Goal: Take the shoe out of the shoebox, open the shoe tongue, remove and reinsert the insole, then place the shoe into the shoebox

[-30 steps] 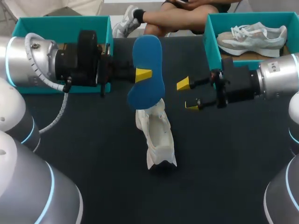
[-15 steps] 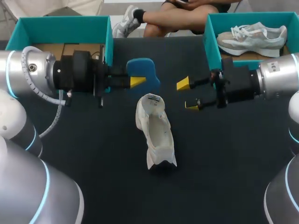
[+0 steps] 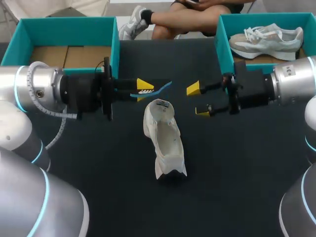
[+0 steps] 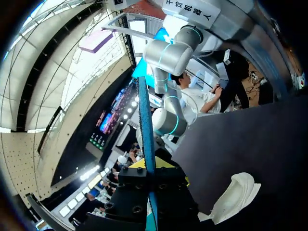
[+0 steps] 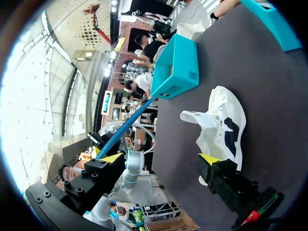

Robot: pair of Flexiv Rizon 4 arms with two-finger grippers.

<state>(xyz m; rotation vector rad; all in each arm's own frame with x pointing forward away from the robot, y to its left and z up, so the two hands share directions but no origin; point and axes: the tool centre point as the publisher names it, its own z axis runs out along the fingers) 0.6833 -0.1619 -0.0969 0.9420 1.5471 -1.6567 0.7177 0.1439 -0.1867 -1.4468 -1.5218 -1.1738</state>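
Observation:
A white shoe (image 3: 163, 139) lies on the dark table, its opening toward the far side; it also shows to the right of the fingers in the left wrist view (image 4: 235, 194), and in the right wrist view (image 5: 219, 124). My left gripper (image 3: 143, 87) hangs just beyond the shoe's opening, shut on a blue insole (image 3: 157, 89) that is turned edge-on. In the left wrist view the insole (image 4: 146, 125) runs as a thin strip out from between the fingers of that gripper (image 4: 150, 169). My right gripper (image 3: 198, 101) stands open to the shoe's right, empty (image 5: 161, 159).
A teal shoebox (image 3: 114, 39) with a cardboard floor stands at the back left, also seen in the right wrist view (image 5: 179, 67). A second teal shoebox (image 3: 223, 44) at the back right holds another pale shoe (image 3: 269, 38).
My left wrist has rolled, turning the insole from flat-on to edge-on, and has lowered it toward the shoe's opening. The right arm and the shoe have stayed put.

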